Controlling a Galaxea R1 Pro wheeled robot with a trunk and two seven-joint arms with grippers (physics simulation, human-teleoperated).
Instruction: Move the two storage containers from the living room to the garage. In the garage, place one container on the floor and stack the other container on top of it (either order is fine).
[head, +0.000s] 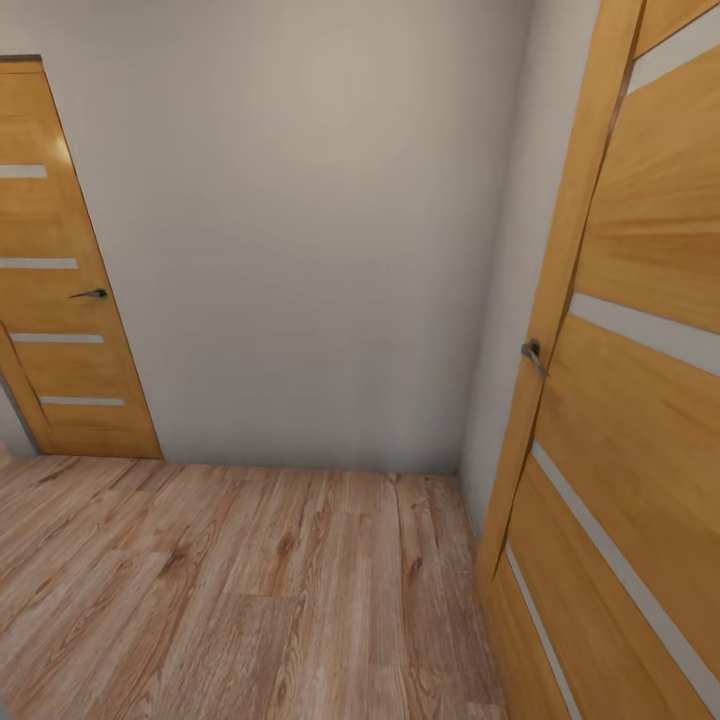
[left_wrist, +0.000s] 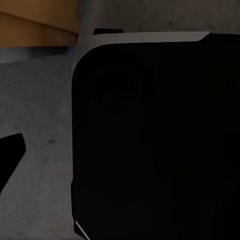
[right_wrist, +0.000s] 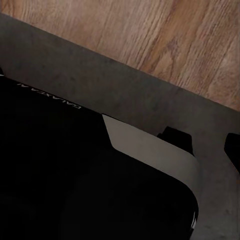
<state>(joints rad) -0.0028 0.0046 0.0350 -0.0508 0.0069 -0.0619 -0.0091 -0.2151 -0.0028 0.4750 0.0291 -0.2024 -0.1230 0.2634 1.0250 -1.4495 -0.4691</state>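
the robot is in transit, facing a pale wall (head: 320, 230) with a plank wood floor (head: 230, 590) below, a closed wooden door (head: 65, 290) off to the left and an open door leaf (head: 640, 400) close on the right with its handle (head: 533, 352) sticking out

the main risk from here is clipping that near door leaf or its handle while turning or rolling through, since it stands so close; a bump could knock the base off course

both wrist views look down past the robot's own dark body (left_wrist: 155, 135), with grey concrete floor (left_wrist: 40, 110) beside it on the left side and a grey strip meeting wood planks (right_wrist: 150, 35) on the right

the dark tips at the edges are probably finger ends, but i cannot tell how far either pair is parted or whether anything is held

no orange bin can be made out, so where the bins are, and what is in them, cannot be told
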